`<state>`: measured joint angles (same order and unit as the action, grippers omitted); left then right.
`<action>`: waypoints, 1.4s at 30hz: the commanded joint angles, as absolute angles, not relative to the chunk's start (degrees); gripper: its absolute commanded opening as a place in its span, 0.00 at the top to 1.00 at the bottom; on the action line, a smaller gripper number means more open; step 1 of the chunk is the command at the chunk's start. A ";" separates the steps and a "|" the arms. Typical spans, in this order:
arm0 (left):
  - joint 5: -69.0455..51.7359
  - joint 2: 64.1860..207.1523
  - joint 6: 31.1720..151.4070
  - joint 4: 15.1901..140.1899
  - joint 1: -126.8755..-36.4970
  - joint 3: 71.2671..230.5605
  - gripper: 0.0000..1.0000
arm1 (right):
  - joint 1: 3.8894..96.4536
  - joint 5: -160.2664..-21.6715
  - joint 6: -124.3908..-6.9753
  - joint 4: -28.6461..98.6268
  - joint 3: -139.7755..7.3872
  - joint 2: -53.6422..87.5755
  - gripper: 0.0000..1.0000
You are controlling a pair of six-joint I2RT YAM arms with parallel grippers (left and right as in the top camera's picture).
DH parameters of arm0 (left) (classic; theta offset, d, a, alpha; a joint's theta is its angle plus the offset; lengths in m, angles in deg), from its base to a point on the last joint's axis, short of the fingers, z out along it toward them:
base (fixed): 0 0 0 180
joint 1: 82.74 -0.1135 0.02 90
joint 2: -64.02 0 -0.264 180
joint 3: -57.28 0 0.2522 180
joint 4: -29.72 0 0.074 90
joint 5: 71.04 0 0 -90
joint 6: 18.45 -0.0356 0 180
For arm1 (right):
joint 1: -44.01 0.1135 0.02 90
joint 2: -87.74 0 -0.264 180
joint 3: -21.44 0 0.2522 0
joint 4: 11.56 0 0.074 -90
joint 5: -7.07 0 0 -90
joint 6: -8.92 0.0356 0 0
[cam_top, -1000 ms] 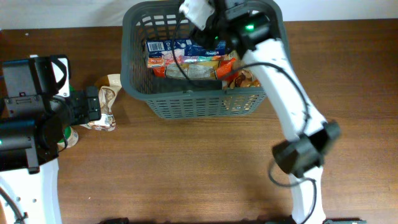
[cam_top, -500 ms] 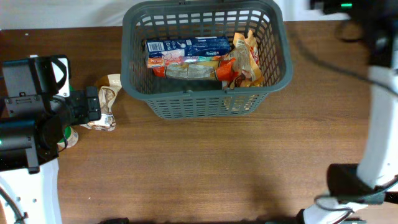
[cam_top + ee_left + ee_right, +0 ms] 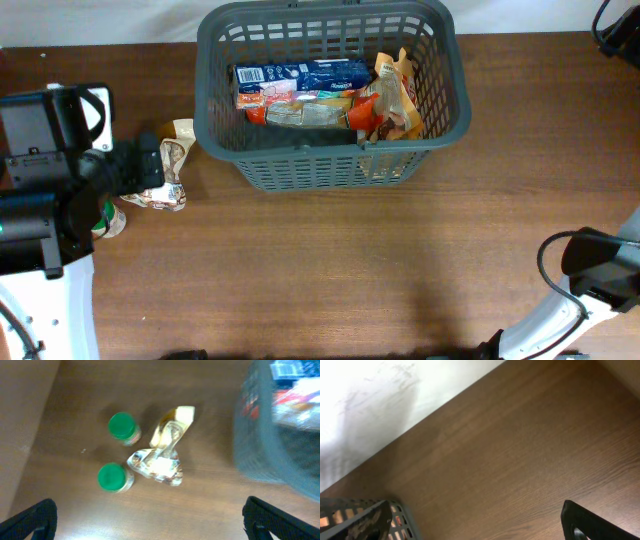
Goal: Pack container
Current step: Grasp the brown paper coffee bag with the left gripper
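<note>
The dark grey basket point(image 3: 330, 165) stands at the back middle of the table. It holds a blue packet point(image 3: 300, 73), a silvery packet and orange snack bags point(image 3: 390, 95). My left gripper point(image 3: 155, 530) is open and empty, above the table left of the basket point(image 3: 280, 435). Below it lie a crinkled snack packet point(image 3: 165, 455) and two green-lidded jars point(image 3: 122, 426) point(image 3: 112, 476). My right gripper point(image 3: 480, 532) is open and empty, over bare table right of the basket's corner point(image 3: 365, 520). In the overhead view only pieces of the right arm point(image 3: 618, 28) show at the upper and lower right edge.
The snack packet lies left of the basket, partly under the left arm point(image 3: 50, 180). One jar point(image 3: 108, 222) peeks out beneath it. A white wall point(image 3: 380, 395) runs behind the table's back edge. The right arm's base point(image 3: 600, 270) is at the front edge, right of the middle.
My right arm has swung from over the basket out to the far right. An orange snack bag now stands at the basket's right side. The left arm has barely moved.
</note>
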<state>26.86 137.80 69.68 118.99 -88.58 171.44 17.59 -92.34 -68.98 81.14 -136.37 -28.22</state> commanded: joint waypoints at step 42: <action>23.32 191.72 49.51 101.57 -94.51 171.92 0.29 | 17.35 -93.69 -68.13 81.10 -136.10 -29.38 0.01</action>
<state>22.64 190.69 55.70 103.65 -94.40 171.66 17.51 -93.17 -68.79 81.12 -136.21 -29.12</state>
